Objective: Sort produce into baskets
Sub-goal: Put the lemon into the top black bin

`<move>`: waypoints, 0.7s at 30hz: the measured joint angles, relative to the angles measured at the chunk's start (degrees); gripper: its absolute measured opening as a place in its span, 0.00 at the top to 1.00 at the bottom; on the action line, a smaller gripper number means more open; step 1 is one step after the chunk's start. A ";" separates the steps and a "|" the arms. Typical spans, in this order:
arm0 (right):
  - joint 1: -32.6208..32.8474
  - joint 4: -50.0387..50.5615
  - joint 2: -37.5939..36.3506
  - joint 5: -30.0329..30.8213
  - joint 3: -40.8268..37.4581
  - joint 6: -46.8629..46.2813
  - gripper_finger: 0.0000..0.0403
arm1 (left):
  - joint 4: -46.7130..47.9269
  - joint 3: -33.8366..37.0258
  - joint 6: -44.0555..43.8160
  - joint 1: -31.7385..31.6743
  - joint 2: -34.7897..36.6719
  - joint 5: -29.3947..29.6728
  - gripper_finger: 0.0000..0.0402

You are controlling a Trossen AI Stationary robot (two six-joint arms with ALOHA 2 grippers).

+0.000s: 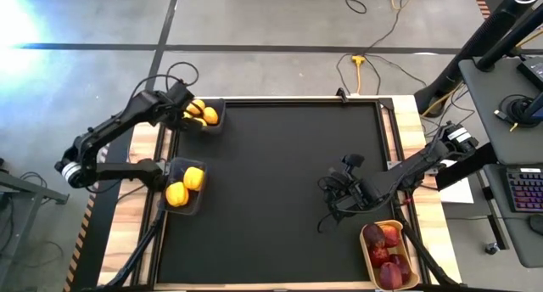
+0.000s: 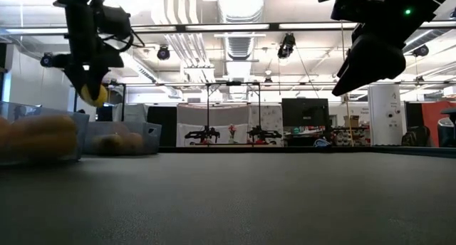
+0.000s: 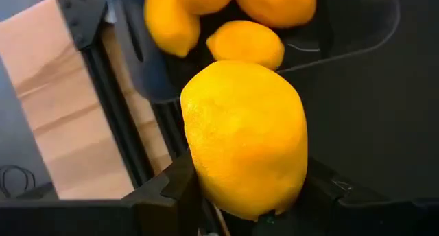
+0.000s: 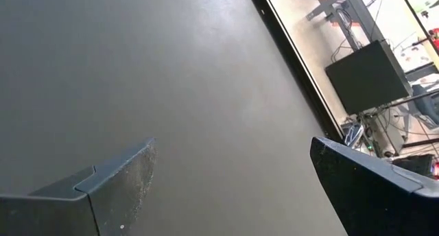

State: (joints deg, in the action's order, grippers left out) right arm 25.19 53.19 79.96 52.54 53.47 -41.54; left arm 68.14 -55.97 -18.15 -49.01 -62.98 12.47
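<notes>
The left gripper [image 3: 240, 215] is carrying a lemon [image 3: 243, 136] clamped in its fingers above the far dark bin [image 1: 206, 125], needing to move farther in before release, while the right gripper [image 1: 335, 193] is hovering over the counter [image 1: 271, 199], fingers spread, empty.

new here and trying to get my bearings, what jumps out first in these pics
The left tool grips a bright yellow lemon above the far dark bin at the table's far-left edge, where more yellow pieces lie. A second dark bin nearer on the left holds yellow pieces too. The tan tray of dark red fruit sits at the near right, with the open right tool hovering beside it.
</notes>
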 joint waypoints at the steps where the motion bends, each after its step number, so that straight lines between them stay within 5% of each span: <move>1: 0.00 0.00 0.00 0.01 0.00 0.03 0.06 | -0.85 0.60 0.43 0.03 -0.18 -0.02 0.65; 11: 0.00 -0.17 0.00 0.02 0.00 0.00 0.06 | -20.14 2.99 1.75 -0.37 -9.46 -2.90 0.65; 21: 0.00 -0.37 0.00 -0.13 -0.04 0.02 0.06 | -22.03 -3.31 -0.76 -0.12 -25.32 -2.40 0.59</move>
State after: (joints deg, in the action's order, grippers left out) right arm 25.19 52.82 79.96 52.41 53.43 -41.52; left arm 46.11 -59.28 -18.91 -49.14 -88.30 10.07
